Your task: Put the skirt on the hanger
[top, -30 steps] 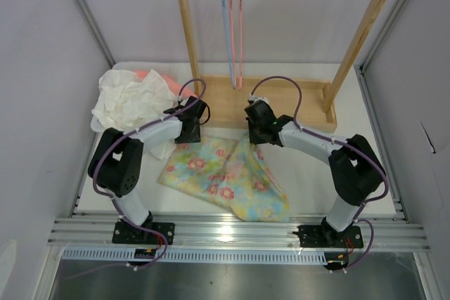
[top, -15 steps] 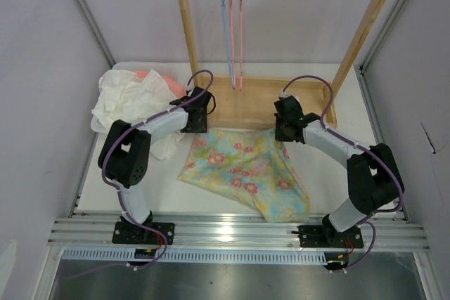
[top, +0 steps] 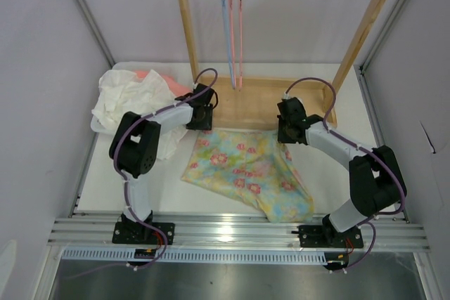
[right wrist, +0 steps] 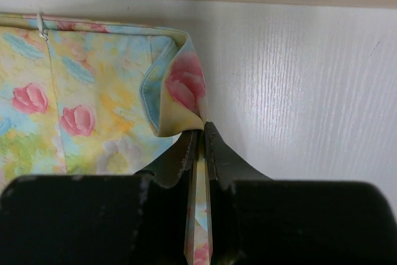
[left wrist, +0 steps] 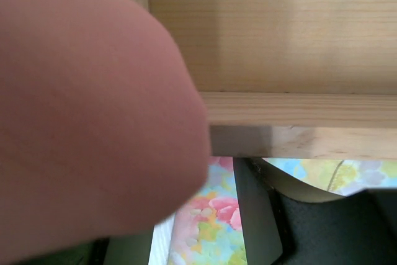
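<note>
The skirt, yellow and light blue with pink flowers, lies spread on the table below the rack base. My right gripper is shut on its upper right corner, and the cloth shows pinched between the jaws in the right wrist view. My left gripper is at the skirt's upper left corner against the rack base. In the left wrist view its fingers stand apart with flat skirt between them. The light blue hanger hangs from the rack's top bar.
A pink hanger hangs right beside the blue one on the wooden rack. A white cloth and a salmon-pink garment lie at the back left. A blurred pink shape covers much of the left wrist view.
My right gripper has pulled the skirt's corner to the right and the skirt has spread out flat. My left gripper has moved up and right to the rack base.
</note>
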Available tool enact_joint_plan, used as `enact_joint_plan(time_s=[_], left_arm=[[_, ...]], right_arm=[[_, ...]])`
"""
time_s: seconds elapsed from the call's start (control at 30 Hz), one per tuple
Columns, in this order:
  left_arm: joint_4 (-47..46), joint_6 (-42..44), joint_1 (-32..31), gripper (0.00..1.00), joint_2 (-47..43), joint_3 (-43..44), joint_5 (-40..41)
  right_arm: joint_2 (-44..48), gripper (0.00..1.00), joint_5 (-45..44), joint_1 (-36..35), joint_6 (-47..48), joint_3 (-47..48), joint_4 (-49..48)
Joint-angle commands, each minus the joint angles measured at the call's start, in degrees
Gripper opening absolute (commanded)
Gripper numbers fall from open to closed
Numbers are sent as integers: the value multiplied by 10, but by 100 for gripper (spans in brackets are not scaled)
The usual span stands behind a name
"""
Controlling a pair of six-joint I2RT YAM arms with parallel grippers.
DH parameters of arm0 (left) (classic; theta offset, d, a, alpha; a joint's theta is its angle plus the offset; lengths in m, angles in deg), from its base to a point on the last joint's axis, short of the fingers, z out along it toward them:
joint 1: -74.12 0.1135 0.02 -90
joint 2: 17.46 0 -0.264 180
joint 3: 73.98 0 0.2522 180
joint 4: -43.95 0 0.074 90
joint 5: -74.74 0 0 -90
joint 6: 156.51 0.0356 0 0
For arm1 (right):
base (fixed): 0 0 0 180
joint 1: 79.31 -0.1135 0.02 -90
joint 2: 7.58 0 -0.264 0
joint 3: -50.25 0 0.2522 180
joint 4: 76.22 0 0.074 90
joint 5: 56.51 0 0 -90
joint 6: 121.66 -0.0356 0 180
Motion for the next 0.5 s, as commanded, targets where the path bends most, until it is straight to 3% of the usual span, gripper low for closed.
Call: enact_joint_plan(time_s=[0.0, 0.3, 0.47], left_arm=[[-37, 9, 17, 53, -4, -17, -57], [-74, -12, 17, 49, -8, -66, -127], [-81, -20, 17, 13, -28, -77, -183]], right_arm=[[24, 6, 5, 7, 7, 0, 0], [33, 3, 15, 26, 1, 6, -3], [52, 1, 17, 36, -4, 15, 7]])
